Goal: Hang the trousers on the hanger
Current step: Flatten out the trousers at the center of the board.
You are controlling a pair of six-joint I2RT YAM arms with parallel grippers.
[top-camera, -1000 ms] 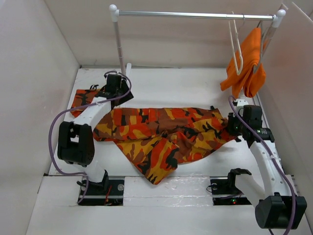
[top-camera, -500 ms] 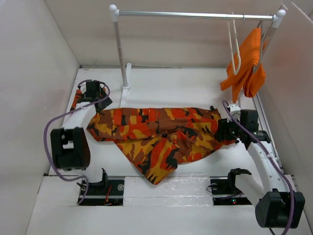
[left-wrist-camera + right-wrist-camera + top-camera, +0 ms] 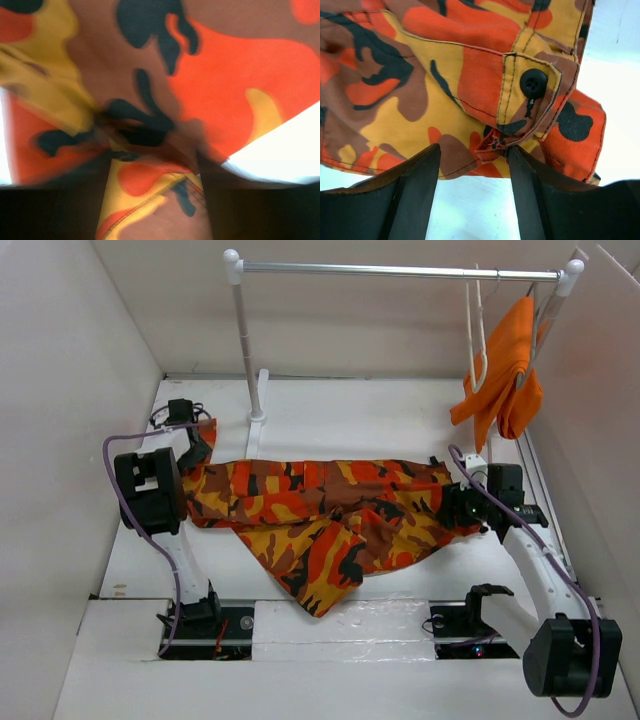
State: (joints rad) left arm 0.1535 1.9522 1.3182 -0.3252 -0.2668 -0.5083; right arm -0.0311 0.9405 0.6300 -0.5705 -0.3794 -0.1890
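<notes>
White panels wall in a white table [image 3: 330, 410], and across its far edge a silver rail [image 3: 400, 271] runs between white posts. At the upper right of the top view the hanger [image 3: 471, 315] dangles from that rail, bare, just beside a plain orange garment [image 3: 508, 360] draped there. The trousers [image 3: 330, 510] lie well below it, spread across the middle of the table in a loose, wrinkled band from left to right. None of the cloth is near the hanger, so the main work seems not yet begun. At the left end, the left gripper [image 3: 200, 445] is at a leg end down at the table. Its wrist view is filled with blurred camouflage cloth bunching to a point between the dark fingers, which are still apart, just closing on the fabric. At the right end, the right gripper [image 3: 460, 508] sits at the waist. Its wrist view shows the fingers [image 3: 415, 190] standing apart, with the table showing between them, and the waistband corner below a black button [image 3: 533, 82] lies right at their tips, not visibly clamped. Judged from this, both ends are being taken. Lifting the trousers, carrying them to the upper right and draping them over the hanger all remain.
</notes>
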